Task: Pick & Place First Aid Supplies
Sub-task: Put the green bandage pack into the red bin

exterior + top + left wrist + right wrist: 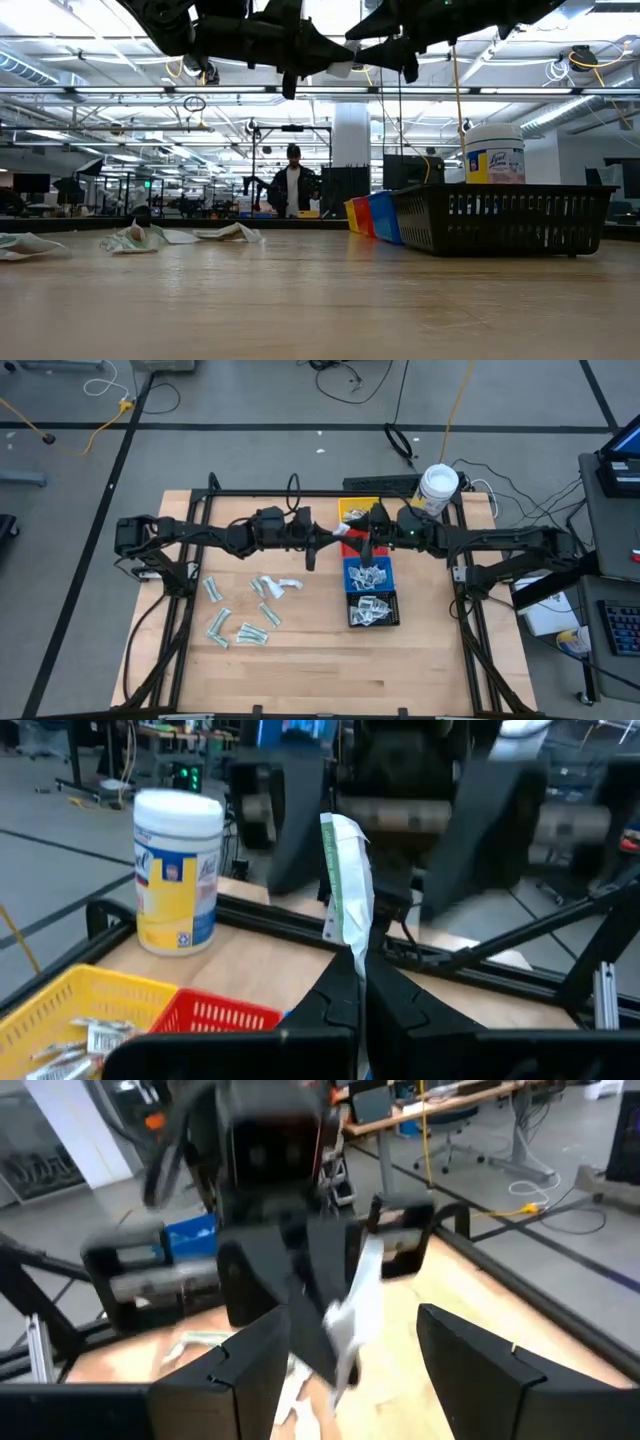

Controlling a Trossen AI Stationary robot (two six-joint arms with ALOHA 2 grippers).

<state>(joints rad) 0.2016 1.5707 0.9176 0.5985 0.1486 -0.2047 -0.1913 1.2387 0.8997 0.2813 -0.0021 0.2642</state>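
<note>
Left gripper (360, 982), fingers pressed together on a pale green long wrapper (346, 880), hung above the middle of the wooden table (300, 670), the packet standing upright between its dark fingertips. Facing it at close range, the right gripper (345, 1345) had its fingers spread apart with the wrapper between them, poised over the row of bins; in its wrist view the same wrapper dangled from the opposite arm. More first aid supplies (240, 615) lay scattered on the table beneath the left arm, pale green wrappers and white packets apart from one another. Others sat in the yellow bin (120, 995), the blue bin (368, 574) and the black bin (372, 609), with the red bin (215, 1013) next to the yellow. A white wipes jar with a yellow label (178, 872) stood at the table's far corner. Beyond the table, a person (292, 186) stood in the room.
</note>
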